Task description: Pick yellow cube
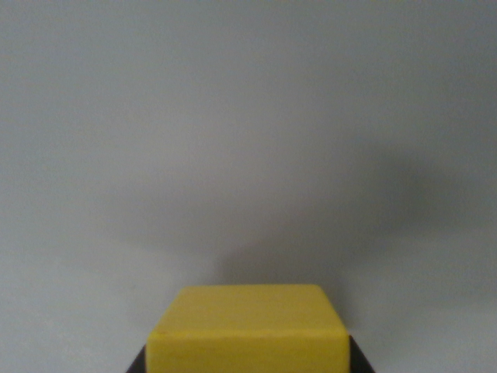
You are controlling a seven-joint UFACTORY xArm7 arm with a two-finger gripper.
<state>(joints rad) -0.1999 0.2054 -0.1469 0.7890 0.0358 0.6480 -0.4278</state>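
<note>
- At the wrist view's left, a dark gripper finger [137, 363] shows as a small wedge touching the cube's lower left corner.
- The yellow cube [248, 326] sits at bottom centre, squared to the camera: one flat face toward the lens, top face receding. Its sides look about equal, so no long axis can be told.
- At the wrist view's right, a second dark wedge touches the cube's other side; the gripper [248, 364] is closed against the cube.
- Behind lies a plain grey surface [248, 116] with a soft shadow.

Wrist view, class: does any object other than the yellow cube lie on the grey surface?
No: only the yellow cube shows, at the bottom edge between two dark fingers, and the grey surface above it is bare.
</note>
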